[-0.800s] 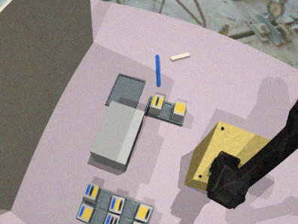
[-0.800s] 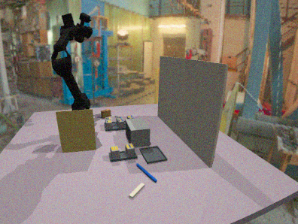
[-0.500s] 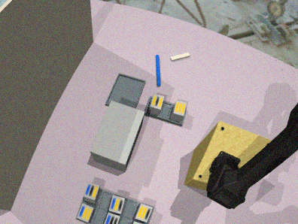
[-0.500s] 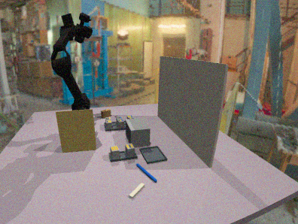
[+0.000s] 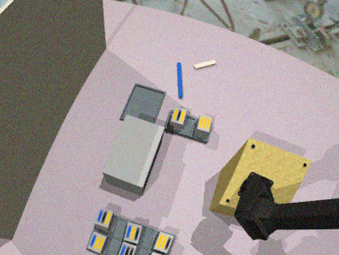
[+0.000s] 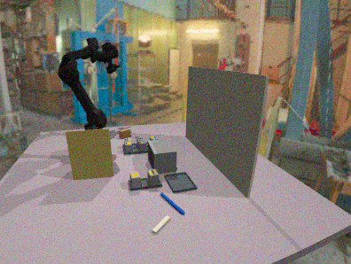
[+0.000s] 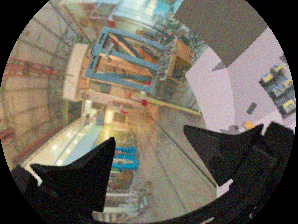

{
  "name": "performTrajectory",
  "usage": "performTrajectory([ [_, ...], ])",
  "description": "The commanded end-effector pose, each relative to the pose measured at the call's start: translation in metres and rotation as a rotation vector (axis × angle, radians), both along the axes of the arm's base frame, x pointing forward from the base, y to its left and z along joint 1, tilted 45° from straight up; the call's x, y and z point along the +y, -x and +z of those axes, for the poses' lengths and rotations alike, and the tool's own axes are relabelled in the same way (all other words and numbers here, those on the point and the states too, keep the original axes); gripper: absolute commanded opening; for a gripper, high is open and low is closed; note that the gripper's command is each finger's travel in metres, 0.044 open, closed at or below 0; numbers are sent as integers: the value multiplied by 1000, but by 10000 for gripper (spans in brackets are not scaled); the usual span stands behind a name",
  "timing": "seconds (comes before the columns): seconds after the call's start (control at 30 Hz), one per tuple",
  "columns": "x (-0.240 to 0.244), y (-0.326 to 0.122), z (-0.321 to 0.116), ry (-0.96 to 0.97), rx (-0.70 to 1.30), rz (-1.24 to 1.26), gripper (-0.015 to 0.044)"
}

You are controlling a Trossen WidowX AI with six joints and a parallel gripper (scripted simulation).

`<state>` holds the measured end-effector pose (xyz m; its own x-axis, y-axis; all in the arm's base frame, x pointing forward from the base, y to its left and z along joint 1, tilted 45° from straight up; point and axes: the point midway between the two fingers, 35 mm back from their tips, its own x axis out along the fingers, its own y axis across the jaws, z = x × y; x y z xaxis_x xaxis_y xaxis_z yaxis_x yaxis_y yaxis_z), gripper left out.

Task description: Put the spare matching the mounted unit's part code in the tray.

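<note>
The dark shallow tray (image 5: 143, 103) (image 6: 180, 182) is empty. Beside it a small rack (image 5: 188, 125) (image 6: 145, 186) holds a block striped yellow, black, yellow (image 5: 179, 115) (image 6: 152, 174) and an all-yellow-striped block (image 5: 205, 122) (image 6: 135, 177). A larger rack (image 5: 112, 246) (image 6: 135, 151) holds several striped blocks, such as a blue, black, yellow one (image 5: 133, 233) and a blue, yellow, yellow one (image 5: 98, 242). I cannot tell which unit is the mounted one; no back code is readable. My gripper (image 6: 115, 68) (image 7: 149, 135) is open and empty, high above the table, away from the racks.
A grey box (image 5: 130, 150) (image 6: 162, 156) stands between tray and larger rack. A tall dark panel (image 5: 51, 85) (image 6: 226, 128) (image 7: 220, 25) rises beyond. A blue stick (image 5: 180, 80) (image 6: 172, 203) and a white stick (image 5: 205, 64) (image 6: 161, 224) lie near the tray. The arm stands on a yellow pedestal (image 5: 274, 158) (image 6: 89, 155).
</note>
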<state>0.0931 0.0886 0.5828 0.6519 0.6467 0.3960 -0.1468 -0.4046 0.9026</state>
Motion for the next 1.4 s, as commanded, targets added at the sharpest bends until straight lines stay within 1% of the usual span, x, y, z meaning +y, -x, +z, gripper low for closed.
performTrajectory([
  [0.0, 38, -30, -20, 247, -39, -85, 440],
  [0.17, 77, -97, -68, 585, -23, -205, 440],
  [0.4, 95, -172, -138, 998, 6, -205, 440],
  [0.6, 77, -241, -213, 1334, 52, -112, 440],
  [0.8, 36, -291, -300, 1554, 152, 105, 440],
  [0.93, -3, -311, -358, 1611, 229, 280, 440],
  [1.07, -40, -316, -412, 1592, 266, 477, 440],
  [1.23, -91, -306, -482, 1424, 247, 727, 440],
  [1.3, -108, -298, -505, 1322, 221, 785, 440],
  [1.37, -119, -293, -518, 1250, 200, 807, 440],
])
